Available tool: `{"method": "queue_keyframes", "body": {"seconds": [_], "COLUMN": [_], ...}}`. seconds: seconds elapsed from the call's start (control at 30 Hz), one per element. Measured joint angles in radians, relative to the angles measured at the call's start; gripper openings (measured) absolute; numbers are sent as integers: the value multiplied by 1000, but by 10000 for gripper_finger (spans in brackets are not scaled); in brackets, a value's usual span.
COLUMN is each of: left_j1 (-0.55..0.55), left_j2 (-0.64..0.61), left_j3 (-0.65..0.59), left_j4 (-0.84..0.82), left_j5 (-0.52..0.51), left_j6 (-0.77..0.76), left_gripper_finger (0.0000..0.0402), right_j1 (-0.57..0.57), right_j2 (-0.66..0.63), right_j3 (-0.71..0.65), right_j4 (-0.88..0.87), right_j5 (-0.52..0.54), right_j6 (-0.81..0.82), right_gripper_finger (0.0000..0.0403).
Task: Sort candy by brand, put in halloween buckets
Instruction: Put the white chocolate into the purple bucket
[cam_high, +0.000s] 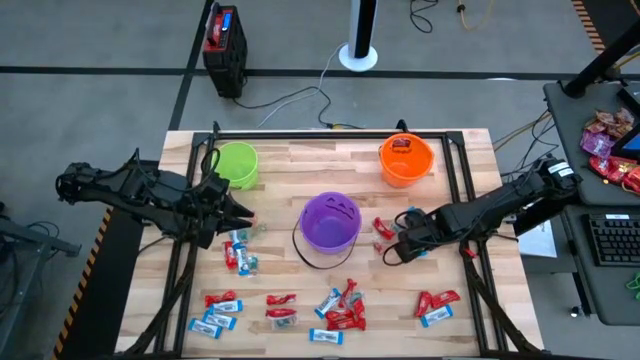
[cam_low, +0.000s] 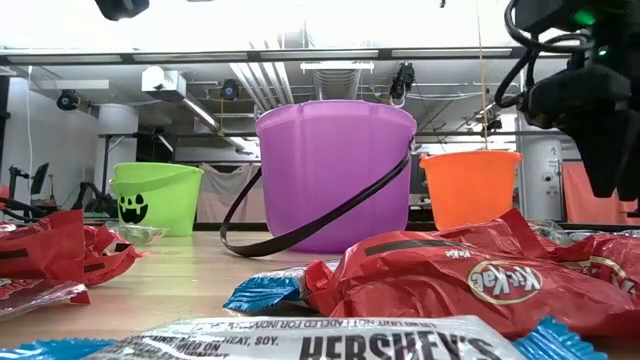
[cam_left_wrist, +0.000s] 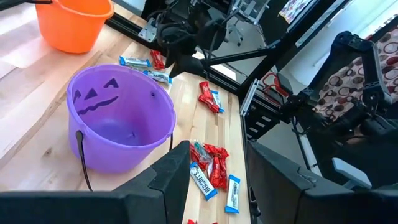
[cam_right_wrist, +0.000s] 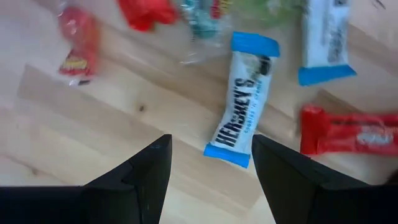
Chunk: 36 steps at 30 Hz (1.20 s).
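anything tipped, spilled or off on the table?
Nothing stands out. The green bucket, purple bucket and orange bucket all stand upright. The purple one's handle hangs down at a slant. Candy is scattered loose on the table, unsorted, none visibly torn.

A black and red box (cam_high: 224, 47) stands on the grey floor beyond the wooden surface (cam_high: 300, 165); a keyboard (cam_high: 612, 240) lies off to the side.

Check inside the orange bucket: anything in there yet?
From above, no candy can be made out in the orange bucket. The low view shows only the bucket's outside wall.
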Motion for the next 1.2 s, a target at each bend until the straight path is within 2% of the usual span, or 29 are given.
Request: {"method": "queue_keyframes", "body": {"seconds": [0.2, 0.57, 0.7, 1.0, 1.2], "left_j1": [0, 0, 0, 0, 0], "left_j2": [0, 0, 0, 3, 6], "left_j3": [0, 0, 0, 0, 0], "left_j4": [1, 6, 8, 9, 19], "left_j5": [-2, -15, -15, -16, -17], "left_j6": [15, 19, 23, 37, 48], "left_gripper_finger": [141, 141, 141, 141, 141], "right_j1": [0, -5, -5, -5, -4], "right_j2": [22, 75, 93, 63, -7], "right_j3": [-10, -125, -154, -147, -55], "right_j4": [-78, 122, 194, 188, 113], "right_j5": [-14, -15, -17, -28, -106], "right_j6": [72, 16, 12, -3, 0], "right_gripper_finger": [215, 205, 169, 34, 28]}}
